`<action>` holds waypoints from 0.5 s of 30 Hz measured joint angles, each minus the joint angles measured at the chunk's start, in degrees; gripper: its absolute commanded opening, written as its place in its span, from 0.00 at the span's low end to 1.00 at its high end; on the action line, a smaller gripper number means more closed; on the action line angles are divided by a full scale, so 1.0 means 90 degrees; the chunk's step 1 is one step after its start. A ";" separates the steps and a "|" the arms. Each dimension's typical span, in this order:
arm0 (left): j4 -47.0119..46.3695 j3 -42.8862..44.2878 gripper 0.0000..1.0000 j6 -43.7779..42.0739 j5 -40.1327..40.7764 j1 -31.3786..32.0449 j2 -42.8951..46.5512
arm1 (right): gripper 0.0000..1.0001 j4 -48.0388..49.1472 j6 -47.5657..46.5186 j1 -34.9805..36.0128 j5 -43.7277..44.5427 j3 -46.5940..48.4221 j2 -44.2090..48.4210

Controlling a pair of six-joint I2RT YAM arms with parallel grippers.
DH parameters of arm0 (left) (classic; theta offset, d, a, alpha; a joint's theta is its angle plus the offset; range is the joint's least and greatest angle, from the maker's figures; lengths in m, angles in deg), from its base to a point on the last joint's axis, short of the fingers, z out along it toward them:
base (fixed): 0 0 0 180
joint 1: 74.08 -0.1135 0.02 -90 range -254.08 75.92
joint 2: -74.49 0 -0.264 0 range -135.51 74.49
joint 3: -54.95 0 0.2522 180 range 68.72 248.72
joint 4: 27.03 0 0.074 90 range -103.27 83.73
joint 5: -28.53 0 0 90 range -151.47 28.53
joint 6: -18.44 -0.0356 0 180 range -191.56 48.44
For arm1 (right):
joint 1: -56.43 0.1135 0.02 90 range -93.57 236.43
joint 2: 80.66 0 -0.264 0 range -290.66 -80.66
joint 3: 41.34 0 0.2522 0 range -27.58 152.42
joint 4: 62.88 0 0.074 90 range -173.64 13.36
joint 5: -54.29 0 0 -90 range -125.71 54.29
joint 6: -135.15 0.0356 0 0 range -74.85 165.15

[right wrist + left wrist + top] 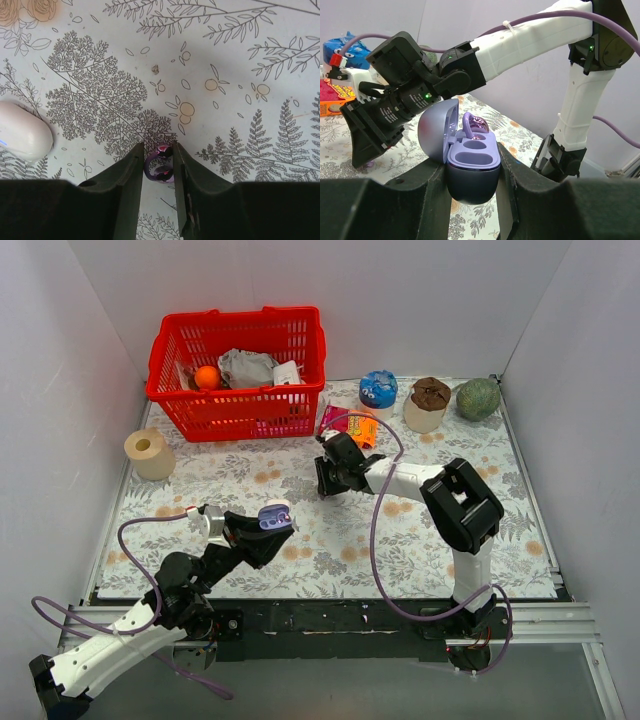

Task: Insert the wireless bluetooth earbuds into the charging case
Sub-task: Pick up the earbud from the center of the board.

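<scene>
Charging case (472, 172) clamped upright between left fingers (516, 186), one dark finger pressed to each side. Lid (435, 129) swung open to left. One glossy purple earbud (475, 125) seated in far socket; near socket seen unfilled. Right arm (520, 42) stretched across behind case, white link above, black wrist end lowered toward floral desk (520, 136) at left. Purple cable (547, 19) tied along arm. Orange box (332, 97) and blue packet (340, 50) seen at left edge.

Plain white walls (300, 280), leaf-patterned tablecloth (330, 530), soft even light
</scene>
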 measured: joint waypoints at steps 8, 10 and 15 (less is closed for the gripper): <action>-0.0044 0.0000 0.00 0.0010 -0.0010 0.0000 0.0000 | 0.13 0.0029 -0.0019 0.0000 0.0109 -0.0393 0.0299; -0.0044 0.0000 0.00 0.0015 -0.0019 0.0000 0.0000 | 0.09 -0.0010 -0.0034 0.0000 0.0136 -0.0500 0.0401; -0.0063 0.0000 0.00 0.0044 -0.0044 0.0000 0.0000 | 0.03 -0.0119 -0.0117 0.0000 0.0245 -0.0627 0.0544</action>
